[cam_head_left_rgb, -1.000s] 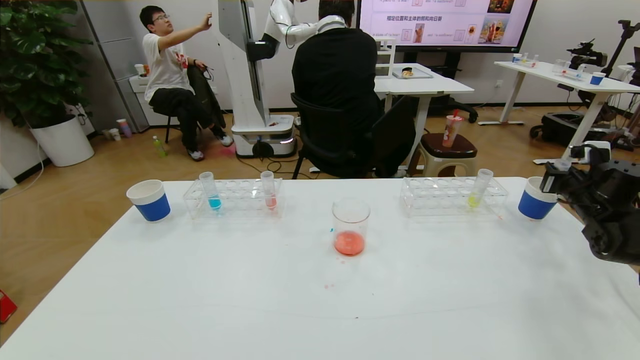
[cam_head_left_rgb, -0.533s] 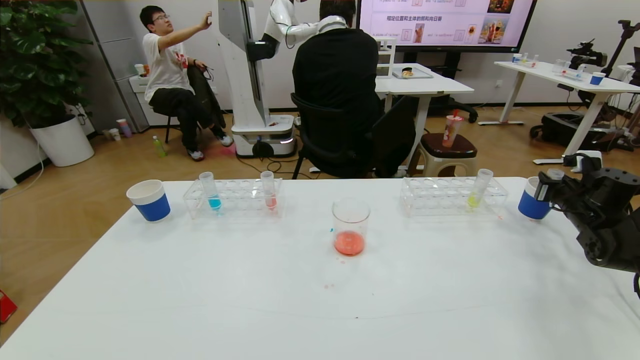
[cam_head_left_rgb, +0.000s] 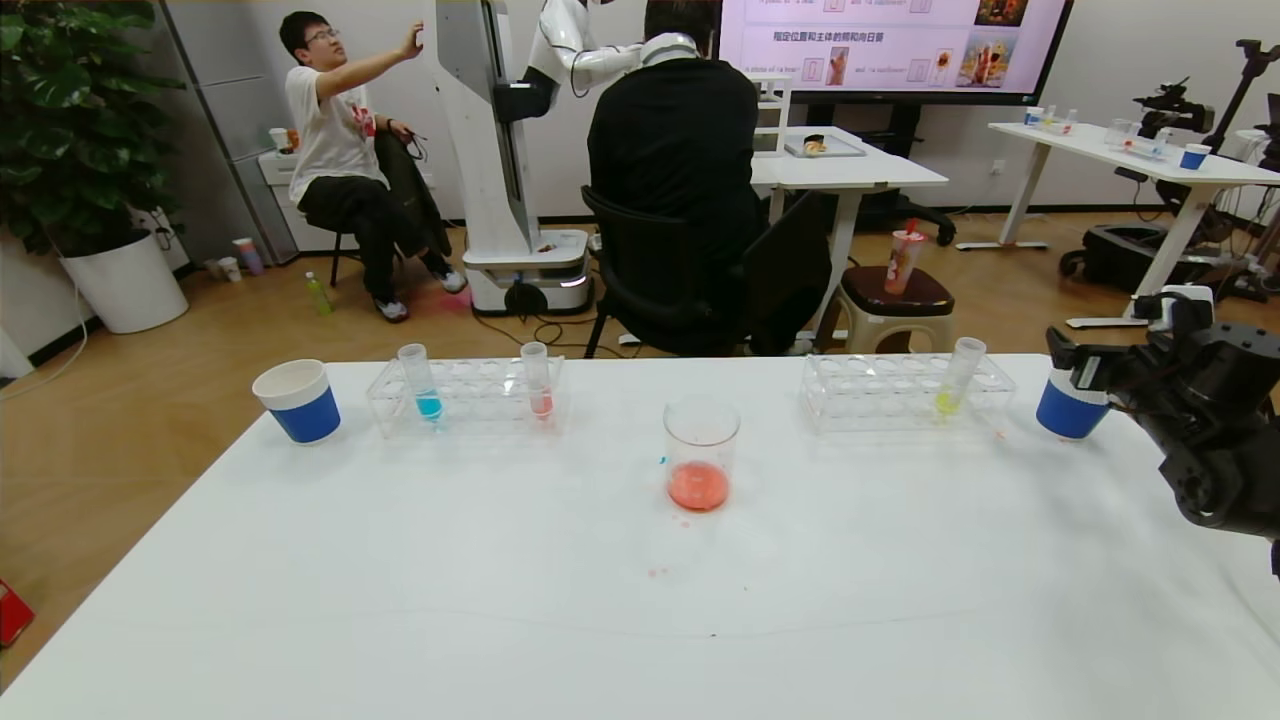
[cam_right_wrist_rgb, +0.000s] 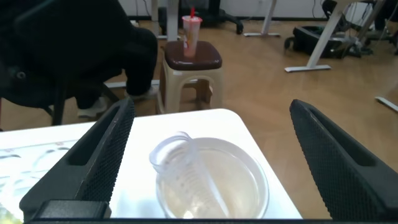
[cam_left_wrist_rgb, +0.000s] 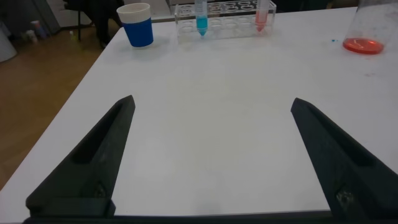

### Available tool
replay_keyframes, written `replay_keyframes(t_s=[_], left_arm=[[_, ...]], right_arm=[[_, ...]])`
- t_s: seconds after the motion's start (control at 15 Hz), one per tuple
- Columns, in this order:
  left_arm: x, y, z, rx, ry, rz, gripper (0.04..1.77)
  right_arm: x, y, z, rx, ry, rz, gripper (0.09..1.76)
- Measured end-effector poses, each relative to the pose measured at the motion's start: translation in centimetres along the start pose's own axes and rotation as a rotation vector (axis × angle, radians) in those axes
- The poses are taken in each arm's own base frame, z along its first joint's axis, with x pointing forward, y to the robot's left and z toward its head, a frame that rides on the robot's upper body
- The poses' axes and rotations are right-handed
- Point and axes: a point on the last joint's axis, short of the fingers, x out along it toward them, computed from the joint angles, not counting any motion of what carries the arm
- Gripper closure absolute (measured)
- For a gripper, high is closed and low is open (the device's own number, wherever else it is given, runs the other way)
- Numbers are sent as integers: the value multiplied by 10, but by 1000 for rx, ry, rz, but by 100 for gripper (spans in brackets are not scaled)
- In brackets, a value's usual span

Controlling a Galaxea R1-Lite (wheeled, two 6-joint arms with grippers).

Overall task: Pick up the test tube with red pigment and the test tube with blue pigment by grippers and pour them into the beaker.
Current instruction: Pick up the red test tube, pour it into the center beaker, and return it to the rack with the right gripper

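The beaker stands mid-table with red liquid in its bottom; it also shows in the left wrist view. The test tube with blue pigment stands in the left rack, also in the left wrist view. A paler pinkish-red tube stands in the same rack. No tube with vivid red liquid shows. My right gripper is open over the right paper cup. An empty clear tube leans inside that cup. My left gripper is open and empty over the table's front left.
A yellow-green tube stands in the right rack. A second blue-and-white paper cup stands at the far left. Small red drops mark the table before the beaker. People, chairs and another robot are beyond the far edge.
My right gripper has shifted left over the right paper cup. The clear tube top seen beside its fingers earlier no longer shows in the head view.
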Motion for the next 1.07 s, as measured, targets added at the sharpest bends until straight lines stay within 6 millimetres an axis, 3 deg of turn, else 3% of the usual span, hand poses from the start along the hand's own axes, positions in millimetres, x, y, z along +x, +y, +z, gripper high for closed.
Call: replay_keyframes(t_s=[0.27,0.53,0.73,1.07], left_arm=[[0,0,0,0,0,0,6],[0,0,0,1,0,0,6],[0,0,0,1,0,0,6],[0,0,0,1,0,0,6]], right_arm=[[-20,46,46,34,-61,118,12],[-66,93,87,69,-99,262,12],[-104,97,121,81,-137,300,12],[-185,63,185,89,-219,274,12]])
